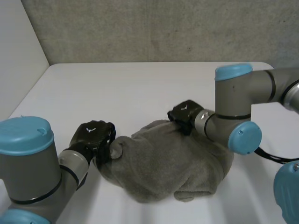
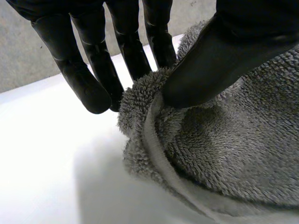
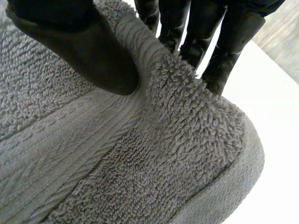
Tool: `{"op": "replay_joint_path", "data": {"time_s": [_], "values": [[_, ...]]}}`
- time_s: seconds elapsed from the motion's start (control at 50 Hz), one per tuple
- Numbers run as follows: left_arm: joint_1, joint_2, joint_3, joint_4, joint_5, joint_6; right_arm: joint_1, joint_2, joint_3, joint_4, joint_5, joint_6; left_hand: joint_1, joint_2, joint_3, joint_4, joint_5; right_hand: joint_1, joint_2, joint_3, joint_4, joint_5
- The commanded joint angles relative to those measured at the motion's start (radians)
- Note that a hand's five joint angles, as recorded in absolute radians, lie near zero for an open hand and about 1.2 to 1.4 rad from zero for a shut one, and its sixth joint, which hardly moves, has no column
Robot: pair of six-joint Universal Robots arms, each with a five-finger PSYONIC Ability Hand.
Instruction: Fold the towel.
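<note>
Left hand (image 1: pixel 93 136) pinches the bunched towel (image 1: pixel 168 163) at its left edge, thumb against fingers. Right hand (image 1: pixel 184 114) pinches a fold at the far edge likewise.

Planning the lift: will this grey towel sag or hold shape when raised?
Probably floppy: the towel lies bunched in soft folds. Probably not slippery: its looped pile sits pinched in the left hand and right hand.
</note>
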Motion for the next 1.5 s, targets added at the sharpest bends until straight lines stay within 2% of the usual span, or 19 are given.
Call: {"op": "replay_joint_path", "data": {"time_s": [0.02, 0.08, 0.1, 0.18, 0.28, 0.38, 0.5, 0.54, 0.58, 0.7, 0.74, 0.8, 0.92, 0.96, 0.98, 1.02, 1.08, 1.36, 1.5], "values": [[0.030, -0.024, 0.176, 0.022, -0.003, 0.148, -0.003, -0.131, -0.155, -0.099, 0.003, 0.015, -0.022, -0.057, -0.139, -0.112, -0.241, 0.456, 0.097, 0.091, 0.066, 0.053], [0.071, -0.012, 0.308, 0.023, -0.005, 0.233, -0.004, -0.159, -0.181, -0.174, 0.012, 0.020, -0.022, -0.057, -0.139, -0.112, -0.241, 0.456, 0.097, 0.091, 0.066, 0.053], [0.078, -0.010, 0.382, 0.031, -0.011, 0.259, -0.009, -0.196, -0.192, -0.265, 0.024, 0.029, -0.022, -0.057, -0.139, -0.112, -0.241, 0.456, 0.097, 0.091, 0.066, 0.053], [0.081, -0.004, 0.523, 0.060, -0.032, 0.267, -0.058, -0.386, -0.106, -0.565, 0.049, 0.111, -0.022, -0.057, -0.139, -0.112, -0.241, 0.456, 0.097, 0.091, 0.066, 0.053], [0.079, 0.033, 0.636, 0.123, -0.102, 0.257, -0.099, -0.489, 0.033, -0.746, 0.046, 0.173, -0.022, -0.057, -0.139, -0.112, -0.241, 0.456, 0.097, 0.091, 0.066, 0.053], [0.067, 0.064, 0.593, 0.134, -0.131, 0.256, -0.098, -0.544, 0.136, -0.698, 0.032, 0.173, -0.022, -0.057, -0.139, -0.112, -0.241, 0.456, 0.097, 0.091, 0.066, 0.053], [0.029, 0.100, 0.271, 0.169, -0.122, 0.265, -0.098, -0.566, 0.293, -0.595, -0.023, 0.141, -0.022, -0.057, -0.139, -0.112, -0.241, 0.456, 0.097, 0.091, 0.066, 0.053], [0.027, 0.100, 0.180, 0.200, -0.122, 0.270, -0.101, -0.582, 0.456, -0.541, -0.070, 0.072, -0.033, -0.069, -0.150, -0.123, -0.253, 0.456, 0.097, 0.091, 0.066, 0.053], [0.025, 0.097, 0.006, 0.285, -0.120, 0.279, -0.103, -0.586, 0.536, -0.536, -0.078, 0.032, -0.063, -0.098, -0.180, -0.152, -0.282, 0.456, 0.097, 0.091, 0.066, 0.053], [0.025, 0.074, -0.177, 0.444, -0.108, 0.336, -0.113, -0.589, 0.776, -0.536, -0.069, -0.118, -0.080, -0.116, -0.197, -0.170, -0.300, 0.456, 0.097, 0.091, 0.066, 0.053], [0.038, 0.038, -0.248, 0.519, -0.079, 0.415, -0.118, -0.589, 0.820, -0.536, -0.065, -0.144, -0.095, -0.130, -0.212, -0.185, -0.314, 0.456, 0.097, 0.091, 0.066, 0.053], [0.050, 0.004, -0.286, 0.554, -0.047, 0.501, -0.126, -0.590, 0.894, -0.535, -0.063, -0.166, -0.124, -0.160, -0.241, -0.214, -0.343, 0.456, 0.097, 0.091, 0.066, 0.053], [0.071, -0.047, -0.295, 0.563, -0.025, 0.583, -0.130, -0.627, 0.998, -0.535, -0.054, -0.145, -0.262, -0.298, -0.379, -0.352, -0.482, 0.456, 0.097, 0.091, 0.066, 0.053], [0.099, -0.055, -0.291, 0.563, -0.022, 0.587, -0.132, -0.642, 1.021, -0.538, -0.046, -0.129, -0.507, -0.543, -0.624, -0.597, -0.727, 0.456, 0.097, 0.091, 0.066, 0.053], [0.099, -0.055, -0.291, 0.563, -0.022, 0.587, -0.138, -0.652, 1.038, -0.544, -0.040, -0.108, -0.509, -0.544, -0.626, -0.599, -0.728, 0.456, 0.097, 0.091, 0.066, 0.053], [0.117, -0.052, -0.286, 0.563, -0.020, 0.587, -0.145, -0.662, 1.052, -0.555, -0.037, -0.085, -0.953, -0.989, -1.070, -1.043, -1.173, 0.456, 0.097, 0.091, 0.066, 0.053], [0.122, -0.056, -0.276, 0.565, -0.022, 0.587, -0.167, -0.682, 1.075, -0.581, -0.037, -0.034, -1.064, -1.099, -1.181, -1.153, -1.283, 0.456, 0.097, 0.091, 0.066, 0.053], [0.170, -0.087, -0.282, 0.563, -0.022, 0.586, -0.310, -0.699, 1.097, -0.631, -0.045, 0.157, -1.120, -1.155, -1.237, -1.209, -1.339, 0.456, 0.097, 0.091, 0.066, 0.053], [0.187, -0.056, -0.308, 0.547, -0.023, 0.584, -0.322, -0.696, 1.101, -0.647, -0.046, 0.204, -1.052, -1.088, -1.169, -1.142, -1.272, 0.456, 0.097, 0.091, 0.066, 0.053]]}}
